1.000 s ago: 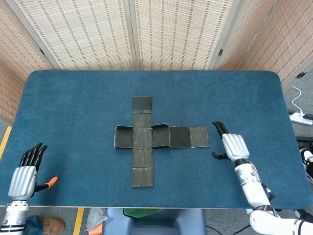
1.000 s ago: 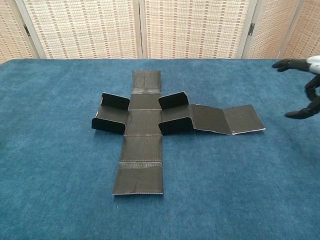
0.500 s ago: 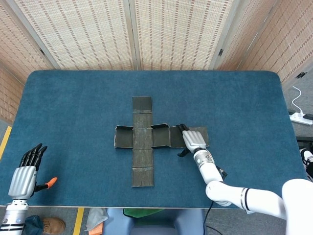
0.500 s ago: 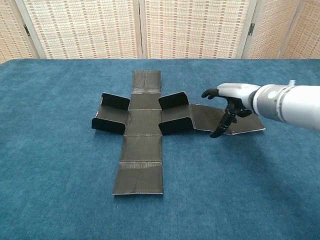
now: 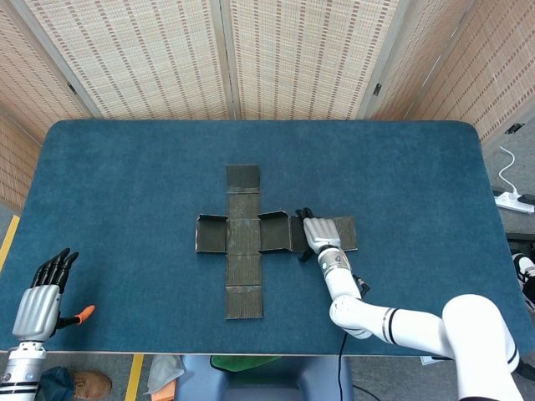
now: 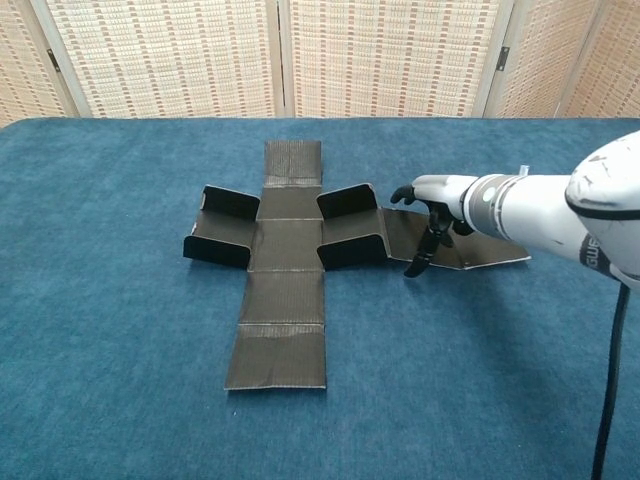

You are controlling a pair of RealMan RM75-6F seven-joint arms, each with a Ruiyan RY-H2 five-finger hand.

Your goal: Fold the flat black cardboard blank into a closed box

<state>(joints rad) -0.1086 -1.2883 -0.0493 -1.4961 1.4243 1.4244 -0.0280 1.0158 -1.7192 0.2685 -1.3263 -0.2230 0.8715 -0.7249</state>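
The black cardboard blank (image 5: 242, 238) (image 6: 285, 245) lies as a cross in the middle of the blue table (image 5: 125, 184). Its short side flaps (image 6: 350, 250) beside the centre panel stand up; the long panels lie flat. My right hand (image 5: 318, 231) (image 6: 435, 198) is over the blank's right arm, fingers spread and pointing left toward the raised flaps, thumb (image 6: 418, 258) hanging down at the panel's near edge. It holds nothing. The outermost right panel (image 5: 343, 234) (image 6: 480, 255) shows beyond the hand. My left hand (image 5: 38, 305) hangs by the table's near left corner, fingers straight, holding nothing.
Woven screens (image 5: 284, 58) stand behind the table's far edge. The tip of the left hand's thumb is orange. A white power strip (image 5: 512, 200) lies on the floor to the right of the table.
My right hand has swept left from the bare table beside the blank onto the blank's right arm, ending near the raised flaps. The left hand has dropped slightly. The blank has not moved.
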